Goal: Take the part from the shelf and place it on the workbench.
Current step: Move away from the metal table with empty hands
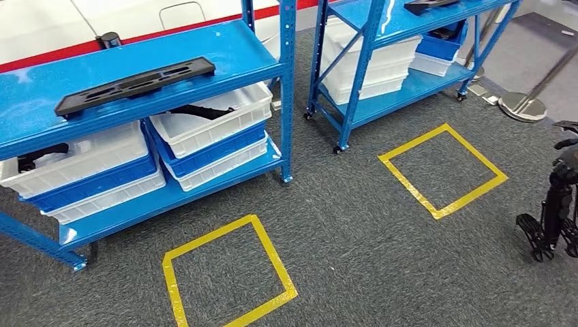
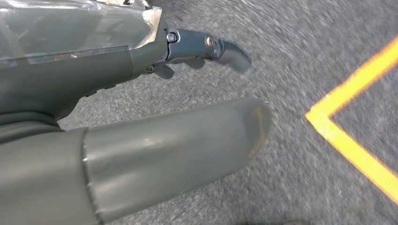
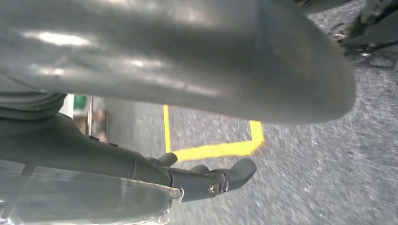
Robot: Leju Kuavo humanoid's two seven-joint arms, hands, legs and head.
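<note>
A long flat black part (image 1: 134, 85) lies on the top board of the near blue shelf (image 1: 286, 102) at the left of the head view. A similar black part (image 1: 429, 5) lies atop the second blue shelf (image 1: 364, 61) farther right. My left hand (image 2: 117, 93) hangs over grey carpet, thumb (image 2: 187, 140) and fingers (image 2: 206, 47) apart, holding nothing. My right hand (image 3: 141, 75) also hangs above the carpet, its fingers (image 3: 220, 180) apart from the thumb, with nothing in it. Both hands are far from the shelves.
White and blue bins (image 1: 211, 133) fill the lower shelf levels; some hold dark parts. Two yellow tape squares (image 1: 228, 272) (image 1: 443, 170) mark the carpet before the shelves. A round metal post base (image 1: 521, 105) and a black jointed frame (image 1: 555, 204) stand at the right.
</note>
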